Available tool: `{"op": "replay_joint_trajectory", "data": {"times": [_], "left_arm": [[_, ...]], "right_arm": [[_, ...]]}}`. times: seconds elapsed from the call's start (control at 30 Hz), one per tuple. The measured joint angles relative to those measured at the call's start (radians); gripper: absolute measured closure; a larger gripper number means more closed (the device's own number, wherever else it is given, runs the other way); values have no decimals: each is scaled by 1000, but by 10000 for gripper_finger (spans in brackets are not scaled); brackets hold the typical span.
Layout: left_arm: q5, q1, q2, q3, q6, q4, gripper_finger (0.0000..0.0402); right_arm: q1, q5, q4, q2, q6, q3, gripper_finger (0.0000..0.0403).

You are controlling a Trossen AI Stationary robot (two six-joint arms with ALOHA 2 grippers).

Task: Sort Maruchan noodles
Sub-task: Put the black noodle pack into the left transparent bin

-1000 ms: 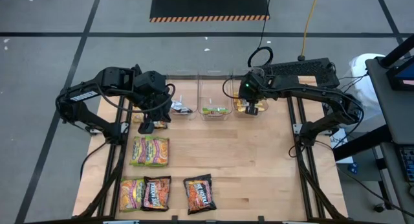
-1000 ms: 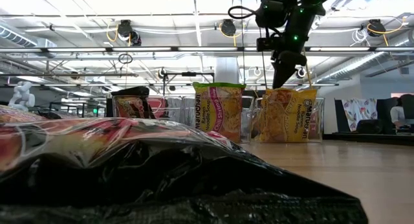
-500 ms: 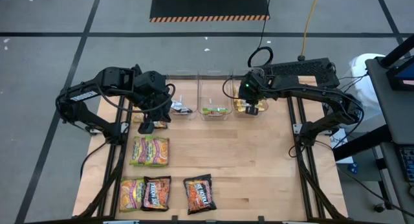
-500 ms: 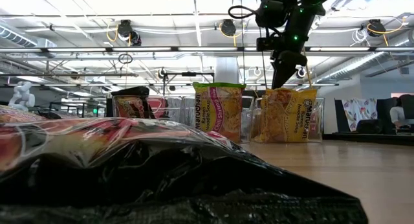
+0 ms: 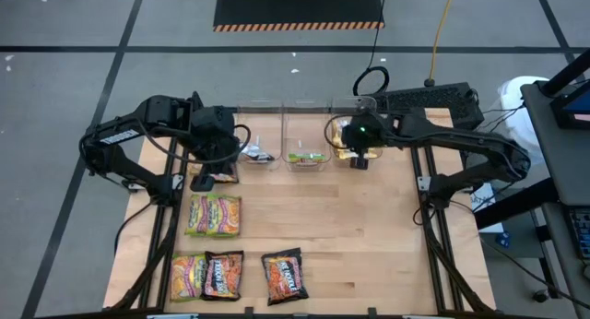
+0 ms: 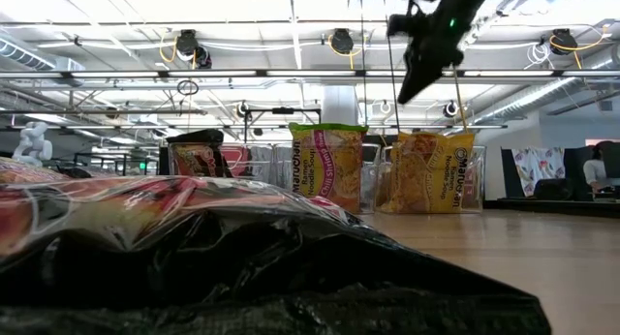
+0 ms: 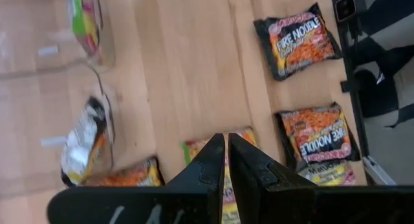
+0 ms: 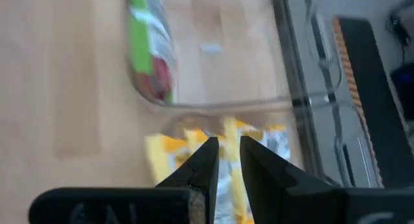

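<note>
A black packet (image 6: 242, 267) is blocking the lower left of my low view. My right claw (image 8: 223, 153) is lifting clear of the yellow noodles (image 8: 213, 166) in the far-right bin (image 5: 355, 151), fingers slightly parted, released. Left claw (image 7: 226, 160) is hovering clenched, empty, near the left edge. "Fire Noodle" packets (image 7: 297, 39) are lying along the near edge.

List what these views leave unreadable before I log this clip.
- Low view: a black packet against the lens hides the table's near half.
- High view: how many packets stand in the right bin is hidden by the right gripper.
- Right wrist view: the yellow packets are blurred, print unreadable.
</note>
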State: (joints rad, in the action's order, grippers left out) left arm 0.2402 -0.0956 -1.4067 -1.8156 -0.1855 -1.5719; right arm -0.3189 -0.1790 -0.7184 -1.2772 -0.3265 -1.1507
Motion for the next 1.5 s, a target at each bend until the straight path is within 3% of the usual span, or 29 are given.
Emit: {"op": "replay_joint_trajectory", "data": {"times": [0.33,0.6,0.87,1.03,1.2,1.5], "left_arm": [[-2,98,0,7,121,11,376],[-6,179,0,147,167,193,376],[-15,186,0,317,276,415,376],[-7,187,-1,391,248,476,376],[-32,187,-1,418,237,479,396],[-58,187,-5,418,300,673,371]], "right_arm": [[237,1,-9,148,200,0,342],[367,0,-1,190,253,0,342],[424,-2,4,200,255,0,342],[448,-2,3,200,255,0,342],[458,-3,3,200,255,0,342],[458,-3,3,200,255,0,342]]}}
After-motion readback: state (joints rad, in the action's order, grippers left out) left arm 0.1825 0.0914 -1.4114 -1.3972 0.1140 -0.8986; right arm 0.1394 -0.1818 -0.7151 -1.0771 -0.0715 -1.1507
